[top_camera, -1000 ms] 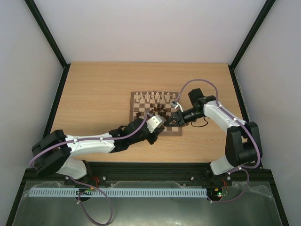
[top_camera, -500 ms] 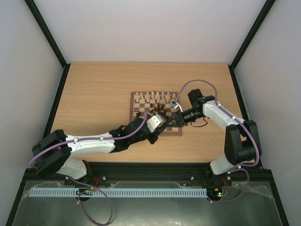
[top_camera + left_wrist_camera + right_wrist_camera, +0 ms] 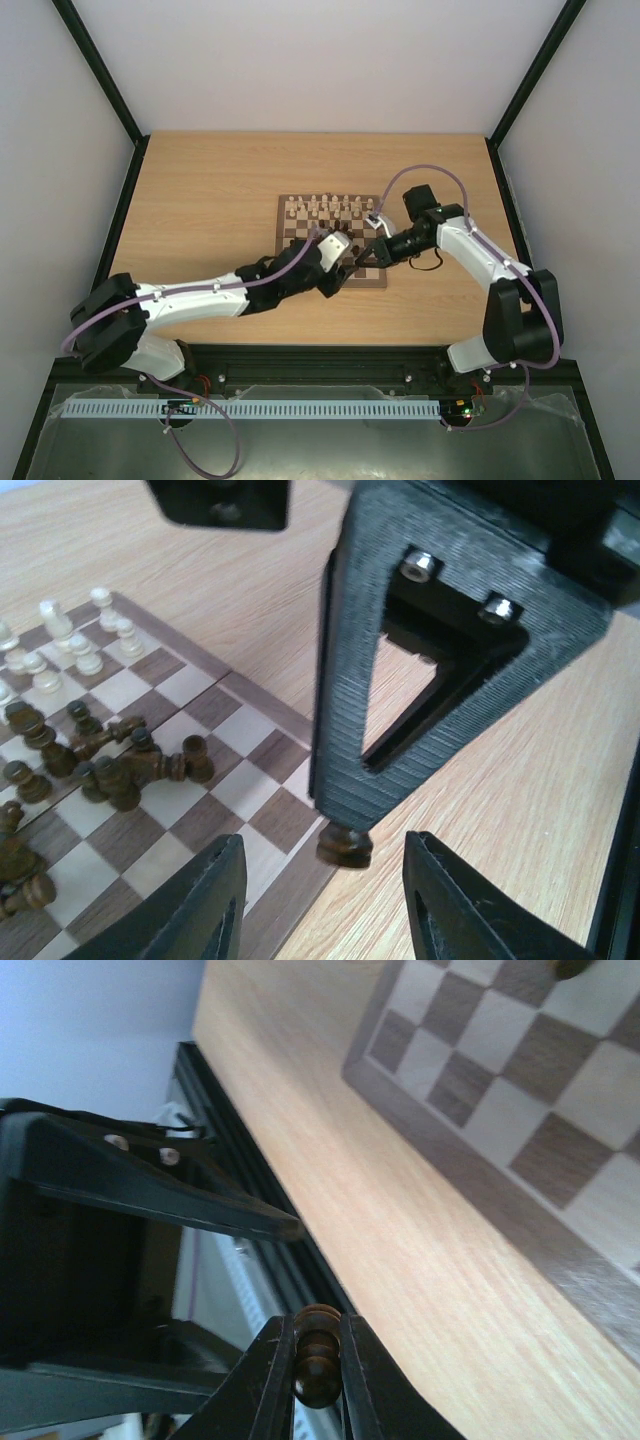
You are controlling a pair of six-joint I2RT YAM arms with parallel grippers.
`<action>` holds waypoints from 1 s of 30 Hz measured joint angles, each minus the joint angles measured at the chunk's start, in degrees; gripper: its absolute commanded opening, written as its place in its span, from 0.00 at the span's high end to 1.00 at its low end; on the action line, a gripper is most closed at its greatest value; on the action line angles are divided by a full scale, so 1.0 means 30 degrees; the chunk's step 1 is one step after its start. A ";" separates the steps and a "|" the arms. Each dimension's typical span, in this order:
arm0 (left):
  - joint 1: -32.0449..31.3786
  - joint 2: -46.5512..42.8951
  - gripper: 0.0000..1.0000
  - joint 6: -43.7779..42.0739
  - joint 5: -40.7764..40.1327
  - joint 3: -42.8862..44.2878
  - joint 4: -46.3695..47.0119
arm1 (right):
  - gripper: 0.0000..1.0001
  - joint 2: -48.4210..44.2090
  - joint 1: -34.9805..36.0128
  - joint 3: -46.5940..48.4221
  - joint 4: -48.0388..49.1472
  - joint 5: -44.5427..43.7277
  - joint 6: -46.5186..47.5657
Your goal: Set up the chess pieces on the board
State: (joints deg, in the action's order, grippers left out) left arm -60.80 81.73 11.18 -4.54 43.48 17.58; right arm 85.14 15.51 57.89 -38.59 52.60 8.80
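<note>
The board (image 3: 300, 243) lies mid-table with cream chess pieces (image 3: 330, 207) standing along its far rows. In the left wrist view several dark pieces (image 3: 110, 765) lie toppled in a heap on the board (image 3: 265, 815), and cream pieces (image 3: 70, 645) stand beyond them. Both grippers meet over the board's near right corner. My right gripper (image 3: 318, 1325) is shut on a small dark piece (image 3: 318, 1360), held above the rim. My left gripper (image 3: 325, 865) is open, its fingers (image 3: 215, 900) standing apart on either side of that piece's base (image 3: 345, 845) without touching it.
A black frame rail (image 3: 250, 1220) runs along the table's near edge, just below the grippers. Bare wooden tabletop (image 3: 200, 210) surrounds the board on the left, far and right sides. The right arm's purple cable (image 3: 420, 175) loops above the board's right edge.
My left gripper has opened and let go of the dark piece, while my right gripper has closed on it. The left arm has shifted slightly toward the board.
</note>
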 measured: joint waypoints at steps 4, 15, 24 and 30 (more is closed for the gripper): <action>0.0648 -0.0029 0.22 0.0619 0.0007 0.3271 -0.3606 | 0.86 -0.1654 0.0000 0.0000 0.0306 -0.3300 0.0408; 0.4750 -0.2033 0.18 0.0860 -0.0984 0.6105 -0.8990 | 0.86 -0.3177 0.0444 0.0787 -0.0641 -1.1387 0.2652; 0.9377 -0.2047 0.18 0.1224 -0.1508 0.3388 -0.9406 | 0.87 -0.1479 0.1807 0.1734 -0.1027 -1.4469 0.3133; 1.0877 -0.2113 0.18 0.1858 -0.0852 0.2951 -0.9311 | 0.87 -0.0306 0.2353 0.1756 -0.0568 -1.4914 0.2980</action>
State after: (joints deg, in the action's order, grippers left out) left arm -28.16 75.40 16.75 -7.09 52.34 -10.35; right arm 84.23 22.57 63.16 -40.29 7.86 17.74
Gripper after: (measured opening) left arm 0.822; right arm 0.134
